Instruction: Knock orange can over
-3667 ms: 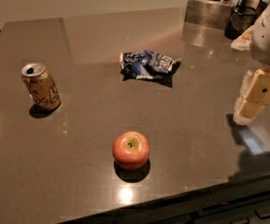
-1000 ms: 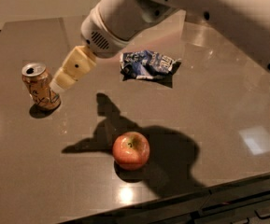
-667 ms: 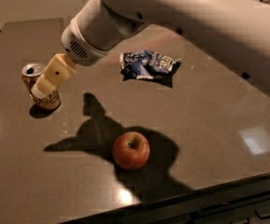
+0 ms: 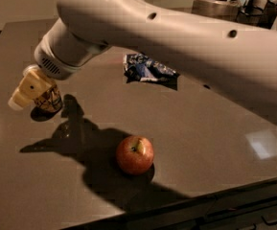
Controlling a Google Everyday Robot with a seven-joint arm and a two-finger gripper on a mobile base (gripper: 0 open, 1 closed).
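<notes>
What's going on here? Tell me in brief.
The robot's arm reaches across the table, with its gripper at the far left, right at the can and covering part of it. The can is not tipping. The apple sits near the front edge and the bag farther back, both apart from the gripper.

On the dark flat table's left, the tan gripper overlaps the small orange metal can; the round red apple lies front-right, the crumpled blue foil bag behind-right.
</notes>
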